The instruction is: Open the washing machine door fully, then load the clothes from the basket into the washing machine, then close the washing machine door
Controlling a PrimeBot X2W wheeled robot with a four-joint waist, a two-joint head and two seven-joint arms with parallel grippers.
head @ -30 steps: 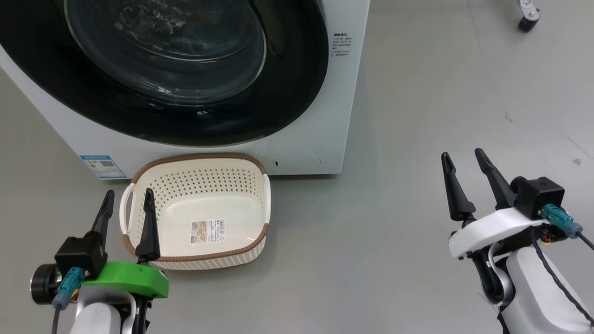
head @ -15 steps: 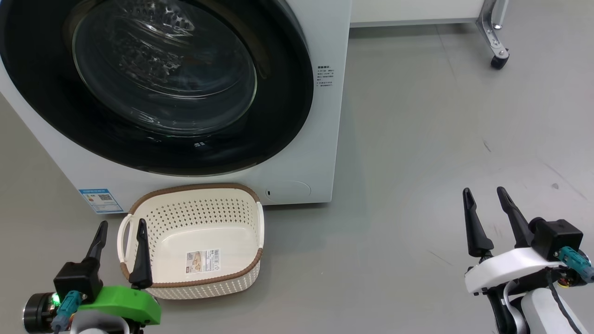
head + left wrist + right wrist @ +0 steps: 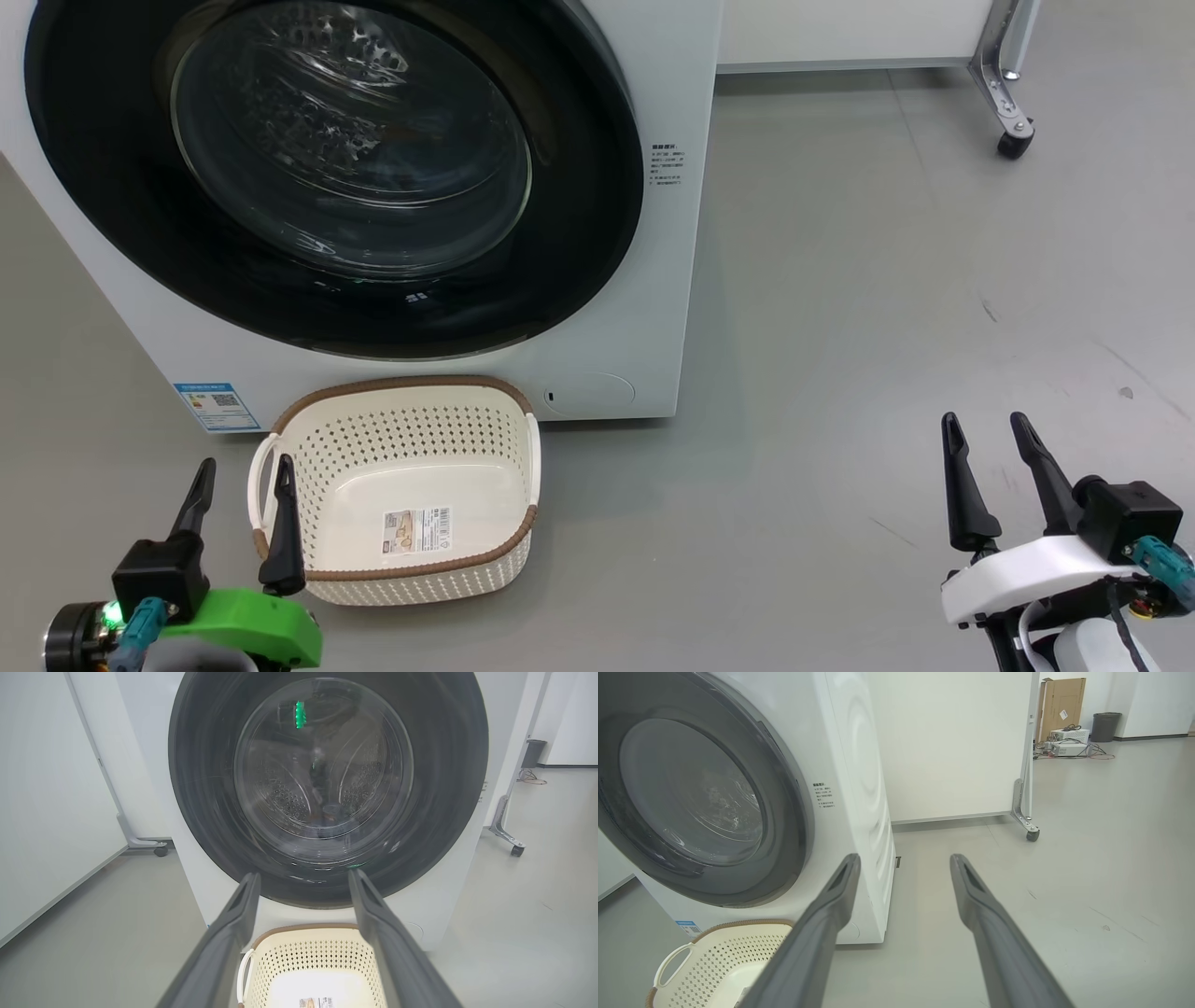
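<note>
The washing machine door point(image 3: 341, 177) lies shut, flush with the white front of the washing machine point(image 3: 644, 355); through the glass I make out the drum, though I cannot tell whether the clothes are in it; the basket point(image 3: 392, 439) stands on the floor just below the door, holding only its label point(image 3: 417, 525); my left pincer point(image 3: 245, 462) hovers by the basket's left handle, wide and empty; my right pincer point(image 3: 984, 420) hangs well apart over bare floor, likewise wide and empty; I judge the closing step done; next calls only for checking that the latch has caught.
</note>
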